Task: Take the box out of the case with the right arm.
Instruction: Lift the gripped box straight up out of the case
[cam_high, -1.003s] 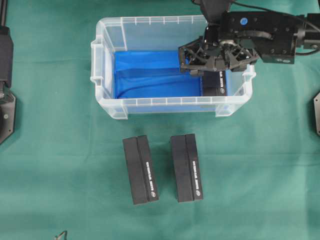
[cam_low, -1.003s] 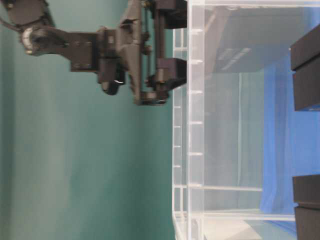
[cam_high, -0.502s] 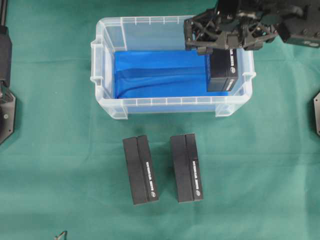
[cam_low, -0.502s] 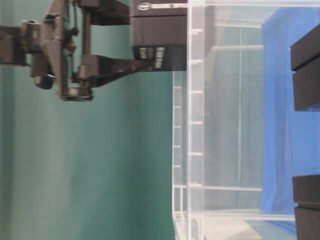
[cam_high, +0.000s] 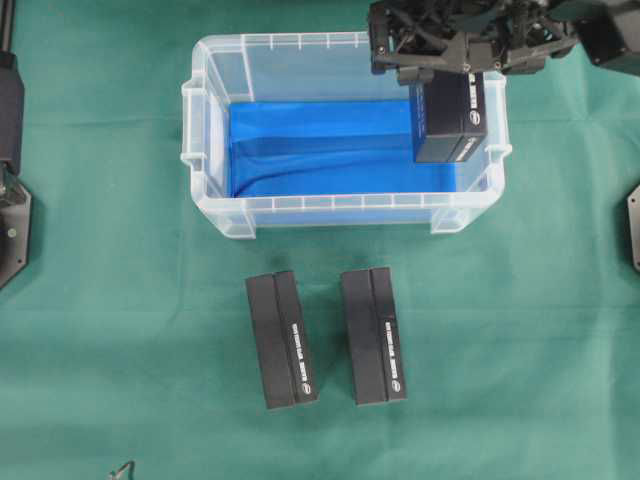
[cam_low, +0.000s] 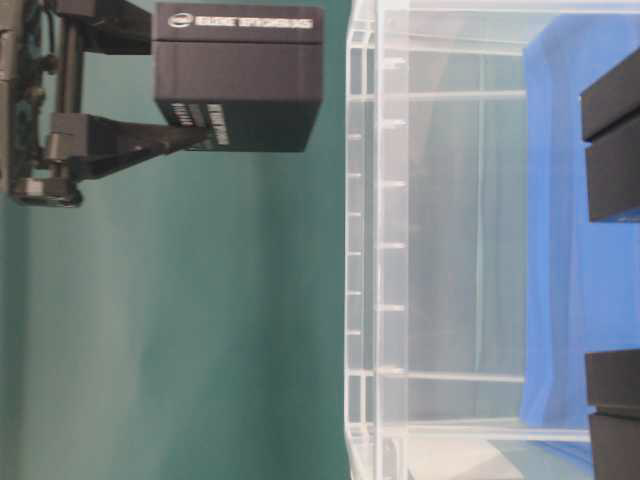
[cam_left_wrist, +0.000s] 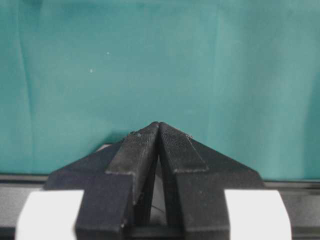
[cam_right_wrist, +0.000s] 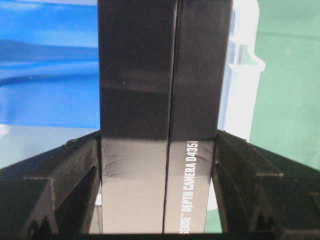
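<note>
Compared with a second ago, the black lattice-framed right gripper (cam_high: 452, 72) has risen, and the black rectangular cardboard box (cam_high: 450, 118) clamped between its jaws now hangs clear above the clear plastic case (cam_high: 340, 211) with blue lining, no longer inside. The arm is cropped at the frame edge. The left gripper (cam_left_wrist: 159, 131) has its jaws pressed together, holding nothing.

Only properly readable print is on the black box (cam_right_wrist: 165, 115) in the right wrist view: white letters running up its side say "DEPTH CAMERA D435", with a cut-off "SENSE" just before that. From table level there's white lettering along the box's top edge, too blurry to read. The two boxes (cam_high: 283, 340) on the tabletop (cam_high: 520, 330) also have white side print, way too small.
</note>
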